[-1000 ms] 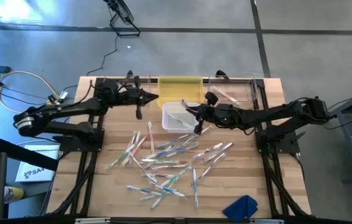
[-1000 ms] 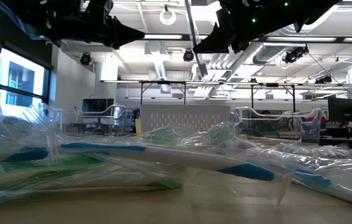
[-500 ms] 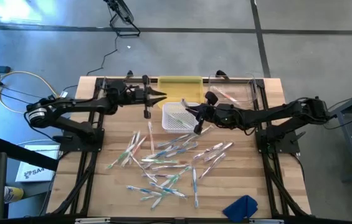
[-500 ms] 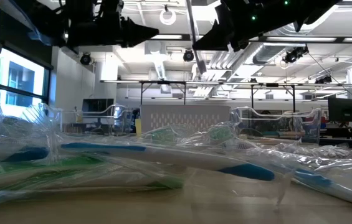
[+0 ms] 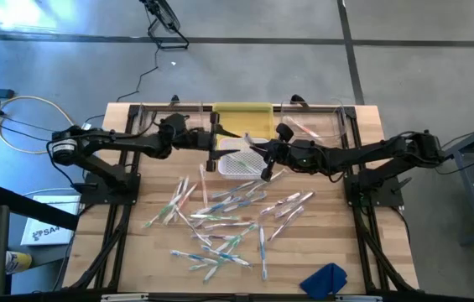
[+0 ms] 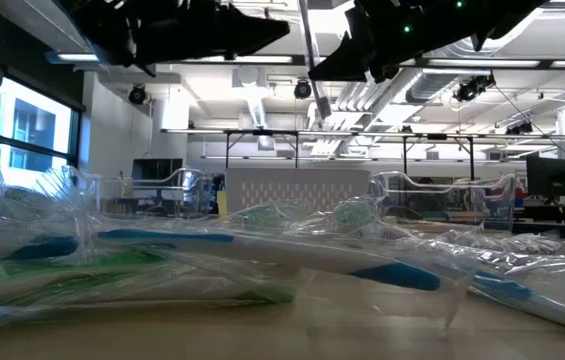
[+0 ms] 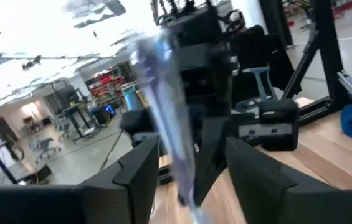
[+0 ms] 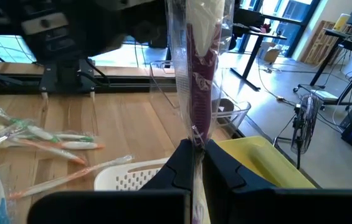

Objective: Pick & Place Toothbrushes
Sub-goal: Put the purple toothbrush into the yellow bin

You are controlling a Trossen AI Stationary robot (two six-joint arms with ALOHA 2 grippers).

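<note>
Left claw [image 5: 216, 149] wide (blurred toothbrush [image 7: 166, 118] just beyond), right claw [image 5: 266, 165] clamping wrapped toothbrush [image 8: 199, 74]

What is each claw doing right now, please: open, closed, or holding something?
Left claw: open, a wrapped toothbrush just beyond its fingertips, apparently about to be grasped.
Right claw: closed on a wrapped purple toothbrush.

— What can't you make out here?
— In the left wrist view, your wrapped toothbrush [image 7: 166, 118] just beyond the dark fingers [image 7: 139, 171] is smeared by blur; its colour is beyond telling, and its lower end runs off the bottom edge.
— And the other one?
— In the right wrist view, the purple toothbrush [image 8: 200, 68] is cut off at the top edge. From above, the toothbrushes in the pile [image 5: 220, 222] are too small for you to count.
</note>
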